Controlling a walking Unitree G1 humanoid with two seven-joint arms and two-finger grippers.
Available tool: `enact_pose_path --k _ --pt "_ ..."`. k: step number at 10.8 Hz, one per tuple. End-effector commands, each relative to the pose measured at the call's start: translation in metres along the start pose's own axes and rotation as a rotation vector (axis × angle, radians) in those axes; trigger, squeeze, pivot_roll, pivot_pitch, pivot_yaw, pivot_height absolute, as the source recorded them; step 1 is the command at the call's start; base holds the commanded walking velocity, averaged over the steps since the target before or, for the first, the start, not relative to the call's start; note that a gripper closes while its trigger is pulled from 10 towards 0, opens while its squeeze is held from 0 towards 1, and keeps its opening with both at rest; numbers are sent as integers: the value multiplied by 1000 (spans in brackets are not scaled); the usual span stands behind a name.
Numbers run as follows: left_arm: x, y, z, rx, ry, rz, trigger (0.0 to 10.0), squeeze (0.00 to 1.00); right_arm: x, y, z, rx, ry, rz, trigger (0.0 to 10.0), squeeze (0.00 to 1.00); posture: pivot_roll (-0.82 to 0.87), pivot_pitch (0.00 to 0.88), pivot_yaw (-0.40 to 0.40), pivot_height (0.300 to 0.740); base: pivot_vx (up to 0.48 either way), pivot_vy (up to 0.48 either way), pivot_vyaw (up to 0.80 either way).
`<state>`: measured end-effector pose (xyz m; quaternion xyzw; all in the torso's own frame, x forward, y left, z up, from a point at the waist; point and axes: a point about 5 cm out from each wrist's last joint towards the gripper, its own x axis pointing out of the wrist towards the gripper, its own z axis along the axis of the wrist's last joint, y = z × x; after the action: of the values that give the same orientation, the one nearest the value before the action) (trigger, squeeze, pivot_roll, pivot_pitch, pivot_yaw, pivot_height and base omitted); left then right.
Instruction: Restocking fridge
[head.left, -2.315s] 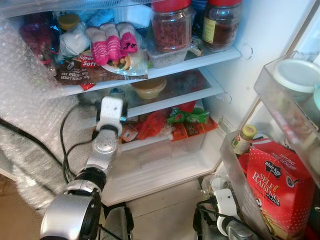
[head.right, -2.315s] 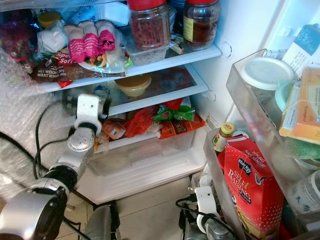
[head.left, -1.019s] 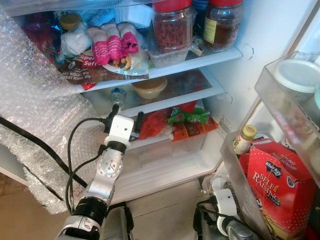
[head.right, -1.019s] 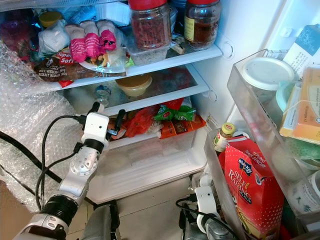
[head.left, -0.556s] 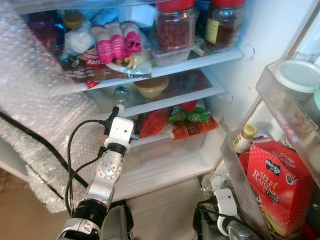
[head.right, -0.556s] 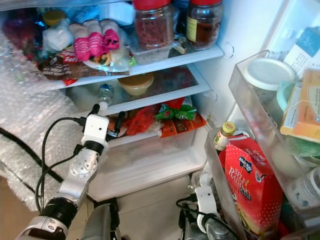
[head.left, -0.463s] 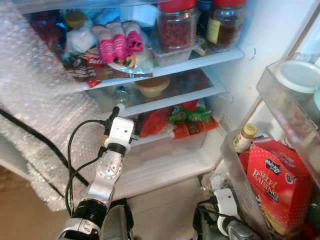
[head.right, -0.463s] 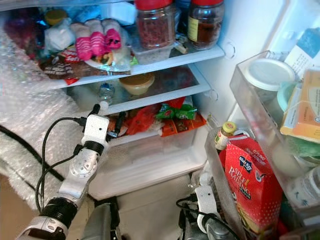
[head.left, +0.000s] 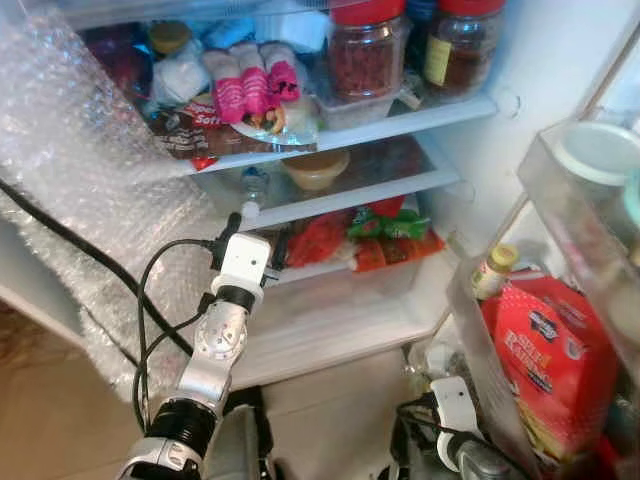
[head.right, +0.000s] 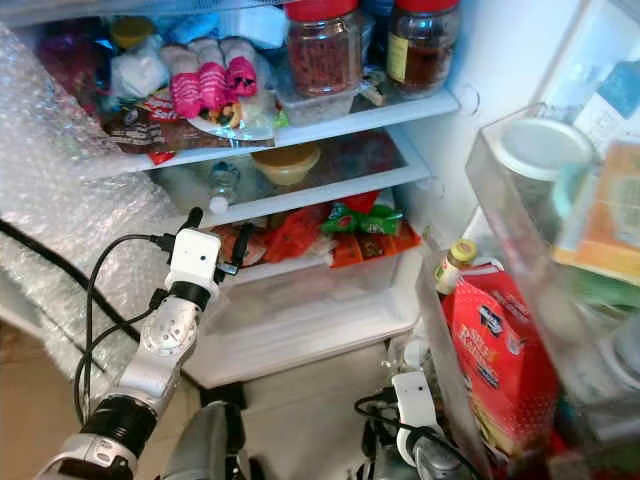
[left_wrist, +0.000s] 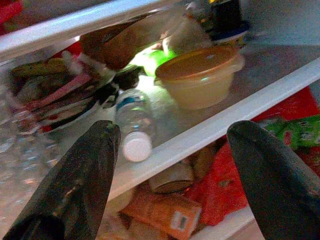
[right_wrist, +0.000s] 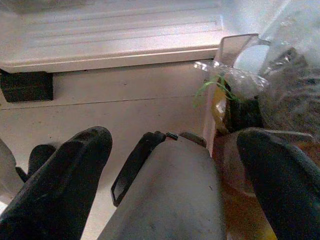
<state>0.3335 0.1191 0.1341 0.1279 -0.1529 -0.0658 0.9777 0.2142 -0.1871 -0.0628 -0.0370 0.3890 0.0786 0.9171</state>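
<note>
Small water bottle (left_wrist: 134, 122) lying on the fridge's middle glass shelf (head.left: 400, 187).

Clear plastic, white cap, blue-banded label; on its side, cap end toward the shelf's front edge. Just beside a lidded tan plastic tub (left_wrist: 200, 75), to its left. Open fridge (head.right: 470, 60) crowded above with jars and wrapped packets, below with red and green pouches.

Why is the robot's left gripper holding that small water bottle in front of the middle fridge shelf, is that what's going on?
Not quite. The left gripper is in front of the middle shelf, but it is open and holds nothing. The left wrist view shows the small water bottle lying on its side on that shelf, beside the lidded tub, apart from both fingers.
</note>
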Motion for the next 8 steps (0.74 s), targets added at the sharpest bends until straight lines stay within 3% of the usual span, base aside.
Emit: enact_pose_path --k 1,8 --pt "-3 1 -2 2 7 -1 10000 0 -16 19 -64 53 248 57 10000 0 -43 133 52 585 -349 0 0" --pt "-3 2 -1 5 10 2 10000 0 -16 19 -63 61 244 64 10000 0 -43 142 52 585 -349 0 0"
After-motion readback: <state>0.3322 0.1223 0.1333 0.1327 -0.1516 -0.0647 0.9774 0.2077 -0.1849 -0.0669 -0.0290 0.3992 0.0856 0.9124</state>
